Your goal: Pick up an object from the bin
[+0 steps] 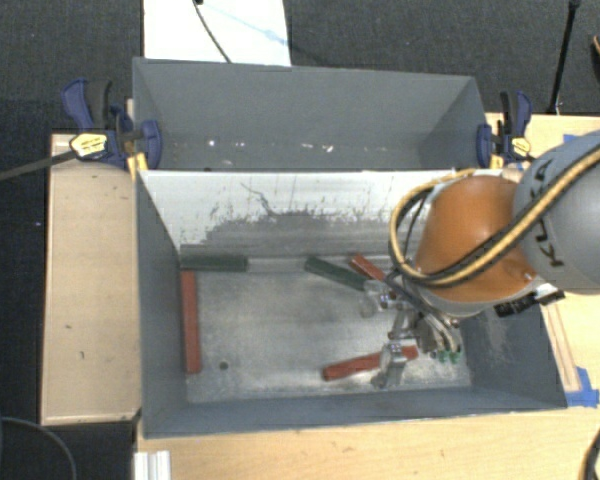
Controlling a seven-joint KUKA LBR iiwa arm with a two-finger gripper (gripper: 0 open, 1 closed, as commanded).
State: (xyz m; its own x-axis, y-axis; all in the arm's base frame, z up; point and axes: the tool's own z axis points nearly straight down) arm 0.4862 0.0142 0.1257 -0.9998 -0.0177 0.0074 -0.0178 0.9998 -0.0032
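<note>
My gripper [390, 368] hangs low over the front right of the bin floor, under the orange wrist cover. It stands right on a red stick [348, 369] that lies slanted along the front; the stick's left part shows and a short red end shows to the gripper's right. Just behind the gripper, a dark green stick [332, 272] and a short red piece [366, 267] lie side by side near the back wall.
A long red stick [190, 322] lies along the left wall, with a dark green stick [214, 263] across its far end. The arm comes in over the right rim and hides the bin's right part.
</note>
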